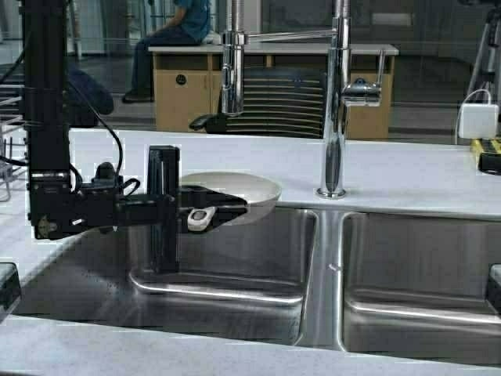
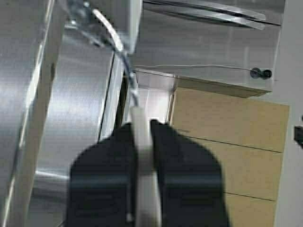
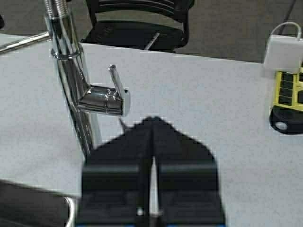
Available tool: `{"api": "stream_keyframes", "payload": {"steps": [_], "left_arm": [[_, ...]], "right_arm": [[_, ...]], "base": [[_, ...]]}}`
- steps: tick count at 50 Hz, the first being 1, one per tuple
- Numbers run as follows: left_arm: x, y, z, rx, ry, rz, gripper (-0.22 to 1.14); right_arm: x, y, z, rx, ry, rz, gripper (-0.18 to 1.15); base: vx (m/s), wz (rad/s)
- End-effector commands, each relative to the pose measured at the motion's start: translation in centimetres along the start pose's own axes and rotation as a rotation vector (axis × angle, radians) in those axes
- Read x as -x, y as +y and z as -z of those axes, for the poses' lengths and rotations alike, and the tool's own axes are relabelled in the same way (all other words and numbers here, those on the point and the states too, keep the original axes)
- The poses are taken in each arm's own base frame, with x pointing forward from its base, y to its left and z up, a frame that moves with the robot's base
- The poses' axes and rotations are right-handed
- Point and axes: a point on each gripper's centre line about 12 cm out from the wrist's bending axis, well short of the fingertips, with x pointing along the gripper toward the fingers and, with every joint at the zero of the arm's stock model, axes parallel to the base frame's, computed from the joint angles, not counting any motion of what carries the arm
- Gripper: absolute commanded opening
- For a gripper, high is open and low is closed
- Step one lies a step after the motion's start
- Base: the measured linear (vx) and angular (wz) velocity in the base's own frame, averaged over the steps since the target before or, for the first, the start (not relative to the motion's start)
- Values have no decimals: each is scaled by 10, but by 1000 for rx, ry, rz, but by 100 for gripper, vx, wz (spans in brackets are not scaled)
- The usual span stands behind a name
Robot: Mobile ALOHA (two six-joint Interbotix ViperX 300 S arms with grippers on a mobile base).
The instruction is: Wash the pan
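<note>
High view: the pan (image 1: 243, 190) is held above the left sink basin (image 1: 235, 258), beneath the faucet spray head (image 1: 232, 78), its handle clamped by the left gripper (image 1: 205, 213). Right gripper (image 3: 151, 127), fingers closed on nothing, is positioned near the faucet lever (image 3: 116, 92) over the tabletop (image 3: 213, 109).

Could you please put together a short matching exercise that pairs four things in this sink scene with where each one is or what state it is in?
Things
1. small round cream-white frying pan
2. left gripper
3. right gripper
4. tall chrome faucet

Places or states
A. shut, holding nothing, in front of the faucet's lever
B. standing on the white counter behind the divider between the two basins
C. held over the left basin, under the spray head
D. shut on the pan's handle

Pairs: 1-C, 2-D, 3-A, 4-B
</note>
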Motion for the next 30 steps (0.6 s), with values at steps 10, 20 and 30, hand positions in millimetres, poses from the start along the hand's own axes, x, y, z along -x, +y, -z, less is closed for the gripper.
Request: {"api": "stream_keyframes", "payload": {"steps": [10,20,30], "left_arm": [[0,-14,0,-50,-8,41,3],[-1,-13,-2,-51,-19,41,3],[0,-13,-2,-49,-22,38,3]], "right_arm": [[-93,27,-13,37,-5,-84,101],[-134,29,-5,41,10,-86,101],[-164,30,5,44,33,-85,101]], "base": [[2,-4],[0,0],[0,0]]}}
